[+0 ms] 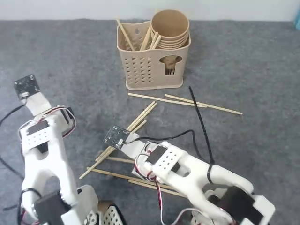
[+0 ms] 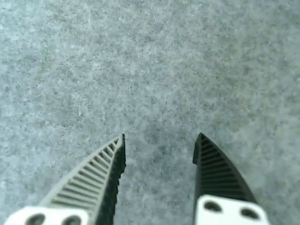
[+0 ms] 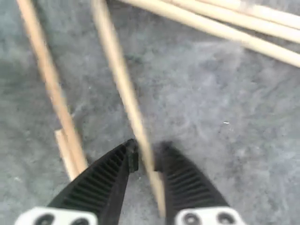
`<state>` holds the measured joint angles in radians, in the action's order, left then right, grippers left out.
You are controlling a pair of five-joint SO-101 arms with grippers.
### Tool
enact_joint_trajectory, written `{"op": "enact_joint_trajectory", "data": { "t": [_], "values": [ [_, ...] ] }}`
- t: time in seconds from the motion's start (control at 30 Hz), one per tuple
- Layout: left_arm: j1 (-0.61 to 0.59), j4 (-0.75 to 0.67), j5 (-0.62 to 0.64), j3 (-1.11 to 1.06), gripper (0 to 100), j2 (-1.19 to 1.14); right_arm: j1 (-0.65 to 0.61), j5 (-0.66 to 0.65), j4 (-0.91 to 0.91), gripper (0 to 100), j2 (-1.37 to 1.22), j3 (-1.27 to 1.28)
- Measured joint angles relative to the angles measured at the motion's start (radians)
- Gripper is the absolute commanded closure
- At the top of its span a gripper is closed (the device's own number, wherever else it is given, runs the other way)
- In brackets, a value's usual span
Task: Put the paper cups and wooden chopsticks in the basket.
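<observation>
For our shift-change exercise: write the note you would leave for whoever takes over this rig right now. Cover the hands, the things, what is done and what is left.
Left hand: open, empty, over bare carpet.
Right hand: shut on one chopstick, low among the loose sticks.
Basket: far side of the table, with the cups stacked inside and a few sticks beside them.
Done: cups in, some sticks in.
Left: the gripped chopstick, a pair in front of the basket, and a bunch by the right arm.
</observation>
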<state>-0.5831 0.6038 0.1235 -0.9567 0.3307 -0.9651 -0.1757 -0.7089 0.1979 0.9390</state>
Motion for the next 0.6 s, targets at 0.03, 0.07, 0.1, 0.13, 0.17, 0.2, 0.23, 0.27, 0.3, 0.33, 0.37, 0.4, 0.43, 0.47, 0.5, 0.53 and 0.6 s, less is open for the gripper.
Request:
{"op": "enact_joint_trajectory", "data": {
  "t": [0.03,0.07,0.1,0.13,0.17,0.2,0.23,0.27,0.3,0.33,0.37,0.4,0.43,0.47,0.5,0.53,0.6],
  "values": [
    [0.000,0.000,0.000,0.000,78,0.000,0.003,-0.002,0.000,98.6,-0.014,-0.012],
    [0.000,0.000,0.000,0.000,78,0.000,0.006,-0.002,0.000,99.3,-0.028,-0.025],
    [0.000,0.000,0.000,0.000,78,0.000,0.006,-0.002,-0.003,99.1,-0.040,-0.035],
    [0.000,0.000,0.000,0.000,78,-0.003,0.006,-0.003,-0.014,99.1,-0.048,-0.046],
    [0.000,0.000,0.000,0.000,78,-0.005,0.006,-0.003,-0.026,99.1,-0.051,-0.057],
    [0.000,0.000,0.000,0.000,78,-0.006,0.006,-0.003,-0.038,99.1,-0.052,-0.063],
    [0.000,0.000,0.000,0.000,78,-0.006,0.008,-0.003,-0.046,99.1,-0.052,-0.064],
    [0.000,0.000,0.000,0.000,78,-0.006,0.008,-0.003,-0.060,99.1,-0.052,-0.066],
    [0.000,0.000,0.000,0.000,78,-0.006,0.008,-0.003,-0.077,99.1,-0.049,-0.069],
    [0.000,0.000,0.000,0.000,78,-0.006,0.008,-0.003,-0.103,99.1,-0.035,-0.072],
    [0.000,0.000,0.000,0.000,78,-0.006,0.008,-0.003,-0.138,99.1,-0.014,-0.074],
    [0.000,0.000,0.000,0.000,78,-0.006,0.008,-0.003,-0.173,99.1,0.020,-0.075],
    [0.000,0.000,0.000,0.000,78,-0.006,0.008,-0.003,-0.216,99.1,0.068,-0.077],
    [0.000,0.000,0.000,0.000,78,-0.006,0.012,-0.003,-0.262,99.1,0.124,-0.081],
    [0.000,0.000,0.000,0.000,78,-0.006,0.023,-0.003,-0.311,99.1,0.187,-0.089],
    [0.000,0.000,0.000,0.000,78,-0.006,0.040,-0.003,-0.358,99.1,0.261,-0.095],
    [0.000,0.000,0.000,0.000,78,-0.006,0.074,-0.003,-0.445,99.1,0.419,-0.100]
  ]
}}
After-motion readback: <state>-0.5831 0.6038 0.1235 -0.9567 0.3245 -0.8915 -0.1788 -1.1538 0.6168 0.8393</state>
